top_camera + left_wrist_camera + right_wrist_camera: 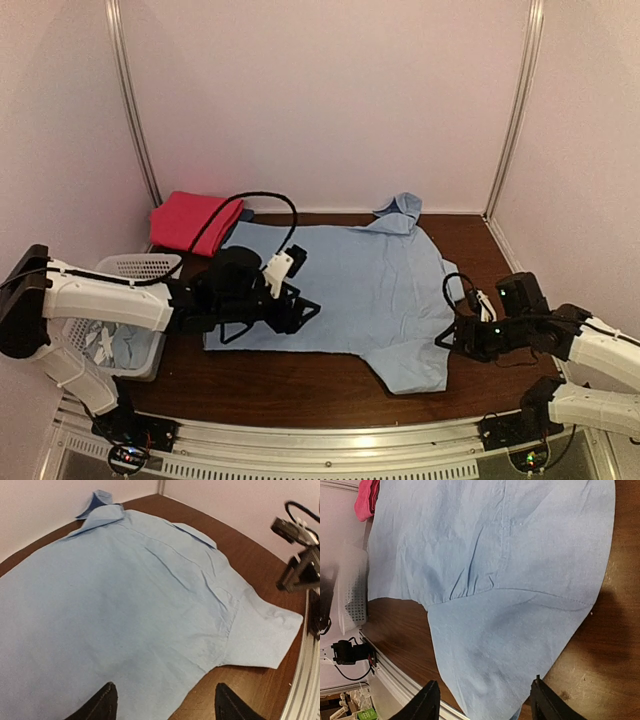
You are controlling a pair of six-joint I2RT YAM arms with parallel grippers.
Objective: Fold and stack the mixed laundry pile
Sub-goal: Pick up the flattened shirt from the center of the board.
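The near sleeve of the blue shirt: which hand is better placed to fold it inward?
Probably the right hand, open right beside the near sleeve, which fills its wrist view. The left hand, also open, sits over the body of the blue shirt, farther from that sleeve.

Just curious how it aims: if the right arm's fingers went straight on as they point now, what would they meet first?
Probably the near sleeve of the light blue shirt, spread flat right ahead of the open right fingers; how high they hover above it is unclear.
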